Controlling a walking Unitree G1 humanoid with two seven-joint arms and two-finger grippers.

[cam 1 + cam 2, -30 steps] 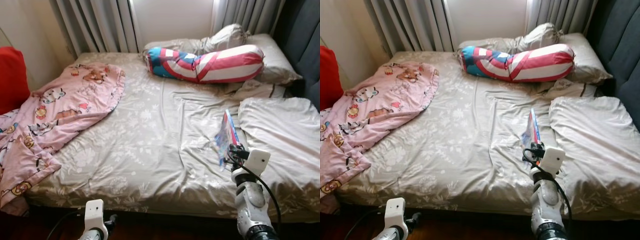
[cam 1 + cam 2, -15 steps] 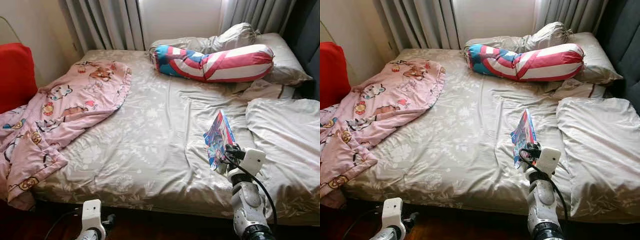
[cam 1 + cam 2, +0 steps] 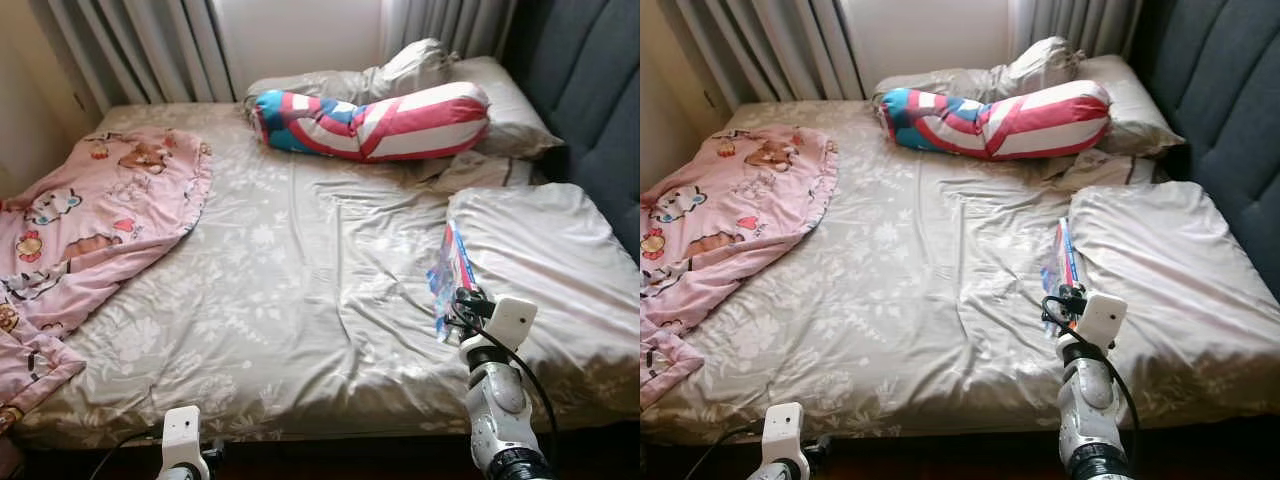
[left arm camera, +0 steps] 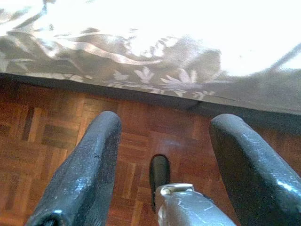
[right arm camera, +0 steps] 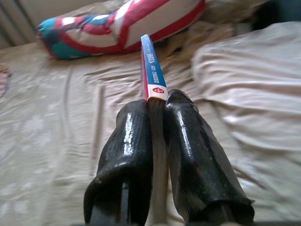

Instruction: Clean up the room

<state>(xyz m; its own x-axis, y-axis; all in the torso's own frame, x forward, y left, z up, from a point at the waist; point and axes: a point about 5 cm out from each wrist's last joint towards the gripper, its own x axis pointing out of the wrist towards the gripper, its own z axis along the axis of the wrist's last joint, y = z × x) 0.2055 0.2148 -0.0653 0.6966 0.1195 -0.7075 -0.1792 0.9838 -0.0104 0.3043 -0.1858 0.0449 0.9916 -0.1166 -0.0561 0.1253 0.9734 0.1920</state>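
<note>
**Thin book clamped in right end effector above the bed**

Presently, the right end effector (image 5: 157,101) is closed tight on a thin blue, red and white book (image 3: 449,272), gripping its lower edge. The book stands on edge, raised above the floral bed sheet (image 3: 280,270) near the front side of the bed, just beside a rumpled beige duvet (image 3: 540,250) on the robot's right. In the right wrist view, both fingers (image 5: 129,146) press against the book's faces, the spine pointing toward the far side of the bed.

The left end effector (image 4: 162,141) hangs low beside the bed's edge, fingers spread wide, holding nothing, over parquet floor (image 4: 56,127).

At the far side of the bed lies a red, white and blue striped bolster (image 3: 370,120) against beige pillows (image 3: 500,100). A pink cartoon-print blanket (image 3: 90,220) drapes over the bed's left side. Grey curtains (image 3: 140,45) hang behind.
</note>
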